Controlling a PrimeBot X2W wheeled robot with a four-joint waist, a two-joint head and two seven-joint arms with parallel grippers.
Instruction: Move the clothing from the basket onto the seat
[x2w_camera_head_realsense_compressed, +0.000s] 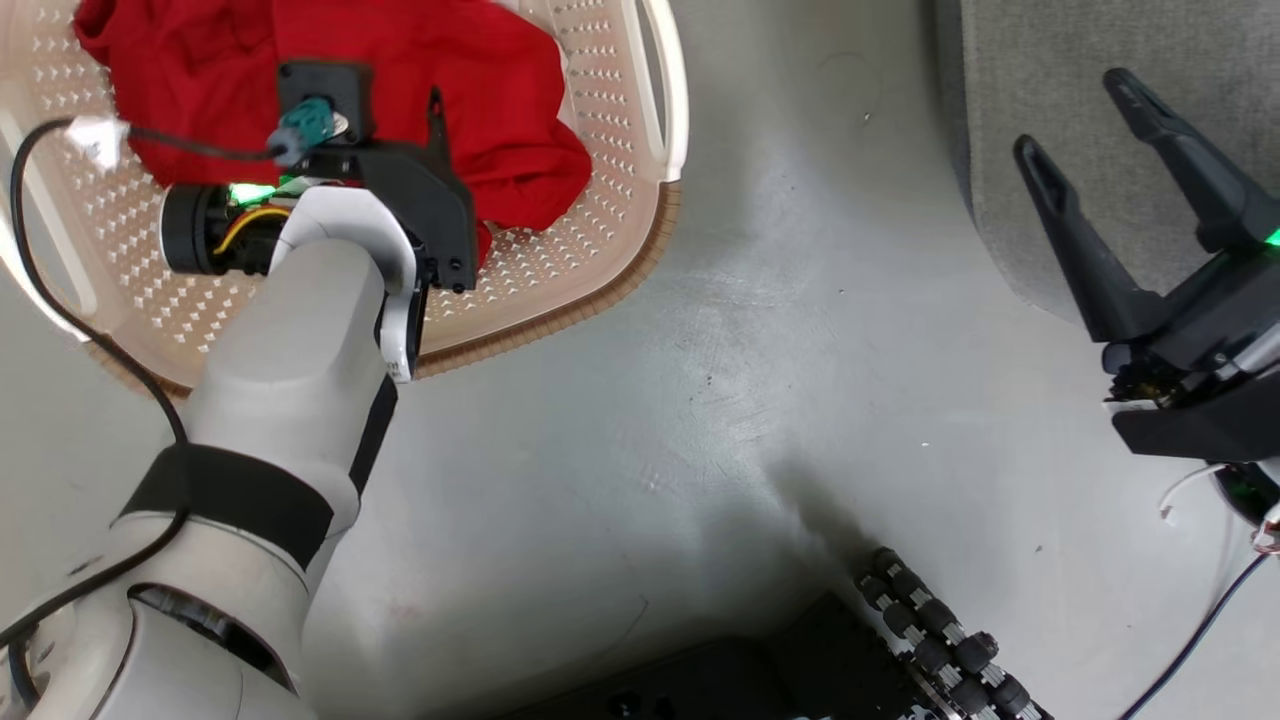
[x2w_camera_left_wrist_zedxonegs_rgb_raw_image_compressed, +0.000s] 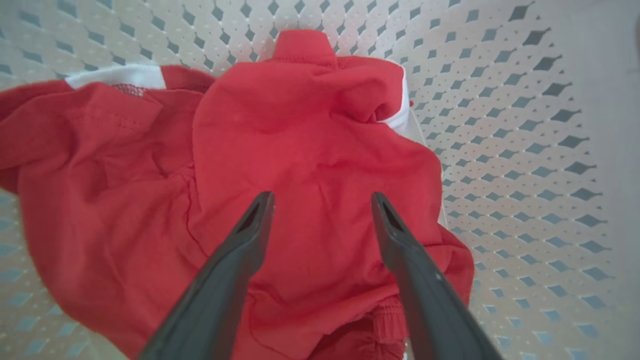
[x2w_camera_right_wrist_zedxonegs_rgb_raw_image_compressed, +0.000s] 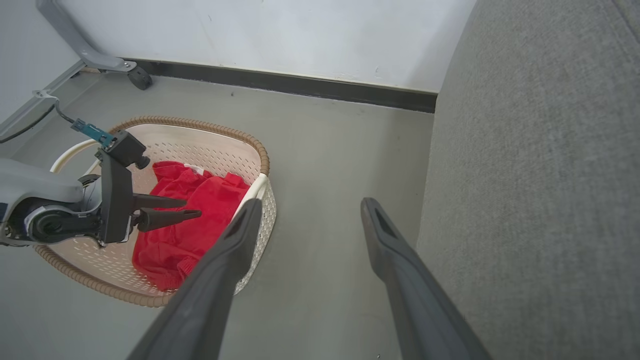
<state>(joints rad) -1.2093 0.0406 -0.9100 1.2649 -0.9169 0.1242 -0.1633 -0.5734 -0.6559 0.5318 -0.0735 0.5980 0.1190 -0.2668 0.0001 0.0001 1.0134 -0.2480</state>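
1. Hovering over the pile, the left end effector (x2w_camera_left_wrist_zedxonegs_rgb_raw_image_compressed: 321, 197) points down into the basket with its two dark fingers spread wide and nothing between them. Whether the tips press the fabric, I cannot tell.
2. Right under those fingers lies the clothing (x2w_camera_left_wrist_zedxonegs_rgb_raw_image_compressed: 310, 140), a crumpled bright red heap with white panels peeking out at its edges. All of it sits inside the basket (x2w_camera_left_wrist_zedxonegs_rgb_raw_image_compressed: 500, 125), on the perforated bottom.
3. Over on the other side, the right end effector (x2w_camera_right_wrist_zedxonegs_rgb_raw_image_compressed: 310, 202) has its fingers apart too and is empty. It hangs above the grey floor (x2w_camera_right_wrist_zedxonegs_rgb_raw_image_compressed: 320, 150) near the seat's edge, well apart from the basket.
4. The seat (x2w_camera_right_wrist_zedxonegs_rgb_raw_image_compressed: 540, 175), that big light-grey cushion, carries no red on the part in view.
5. Progress check: by my reading this is early in the job. No garment is gripped, none is lifted, and none is on the cushion as far as the views show.
6. What's left looks like everything: close on the fabric, lift it clear of the brown rim (x2w_camera_right_wrist_zedxonegs_rgb_raw_image_compressed: 200, 125), carry it across the floor and drop it on the seat. If any piece is left in the basket, go back for it.
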